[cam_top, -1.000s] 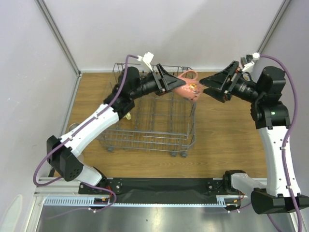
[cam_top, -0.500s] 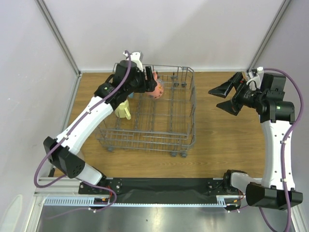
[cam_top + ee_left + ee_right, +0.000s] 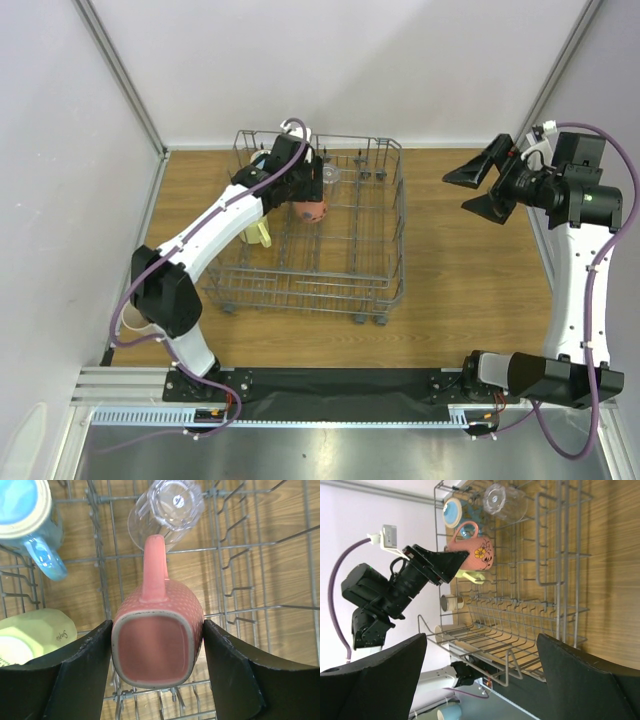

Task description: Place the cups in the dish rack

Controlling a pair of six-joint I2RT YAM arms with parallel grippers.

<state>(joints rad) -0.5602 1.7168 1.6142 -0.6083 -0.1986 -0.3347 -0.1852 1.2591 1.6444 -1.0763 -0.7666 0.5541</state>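
Note:
My left gripper (image 3: 308,203) (image 3: 157,628) is shut on a salmon pink mug (image 3: 312,211) (image 3: 157,650), one finger on each side, and holds it inside the grey wire dish rack (image 3: 392,288) (image 3: 101,555) near its back left. The mug's handle points toward the top of the left wrist view. A clear glass (image 3: 167,505) (image 3: 330,175), a blue mug (image 3: 25,510) and a pale yellow cup (image 3: 35,637) (image 3: 258,230) lie in the rack around it. My right gripper (image 3: 470,192) (image 3: 481,637) hangs open and empty above the table, right of the rack.
The right wrist view shows the pink mug (image 3: 472,552) over the rack (image 3: 560,555). In that view two beige cups (image 3: 451,602) (image 3: 440,630) stand on the table beyond the rack's left side. One beige cup (image 3: 133,318) shows beside the left arm's base.
The left arm carried the pink mug from the rack's back right rim to its back left and down among the wires. The right arm drew back to the right, staying open.

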